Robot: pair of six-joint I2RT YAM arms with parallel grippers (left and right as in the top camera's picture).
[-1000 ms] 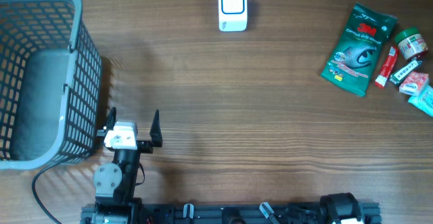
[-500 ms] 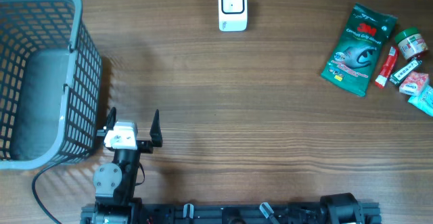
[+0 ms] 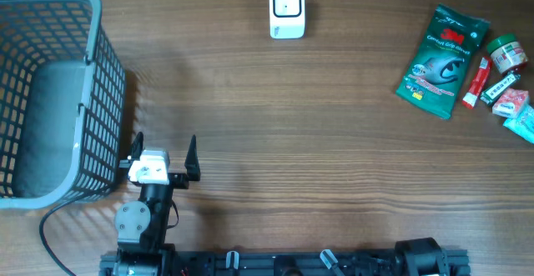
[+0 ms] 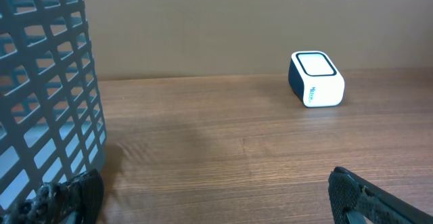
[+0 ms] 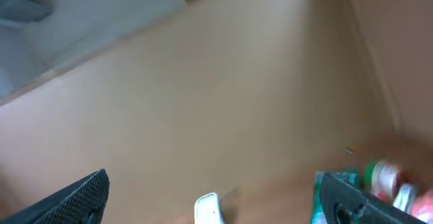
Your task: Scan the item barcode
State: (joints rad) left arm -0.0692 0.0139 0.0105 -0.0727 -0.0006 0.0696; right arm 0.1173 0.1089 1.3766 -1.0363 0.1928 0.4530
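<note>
The left gripper (image 3: 165, 145) and right gripper (image 5: 211, 180) stand spread, empty. Judging by reach, the right should pinch the green 3M packet (image 3: 442, 61) by an edge, keeping its barcode clear for the barcode scanner (image 3: 287, 9)

The lattice basket (image 3: 108, 117) is grey, the scanner (image 3: 287, 9) white, the pouch (image 3: 442, 55) green, the tube (image 3: 476, 82) apparently red.
</note>
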